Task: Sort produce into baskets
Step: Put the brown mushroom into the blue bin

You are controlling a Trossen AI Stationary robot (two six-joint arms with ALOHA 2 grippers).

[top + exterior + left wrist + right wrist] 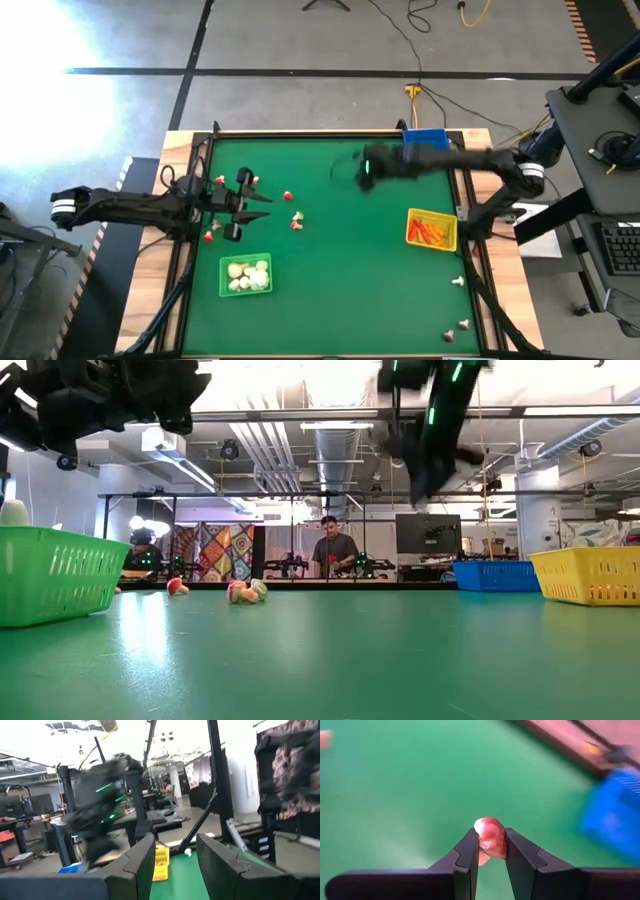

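Fingers of your right gripper (491, 851) clamp a red-and-white piece (490, 836) above the table's (350, 260) far side, near the blue basket (425, 137). Carry it level, release low inside. Left gripper (255, 198) waits, fingers apart.

Both arms are dark and jointed; the right arm (440, 162) glows with small green lights, and the left arm (130, 205) wears a white band.

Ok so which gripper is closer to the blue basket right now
Right. The right gripper, shut on a red-and-white piece, hangs above the mat just short of the blue basket at the far edge. The left gripper is much farther, across the mat.
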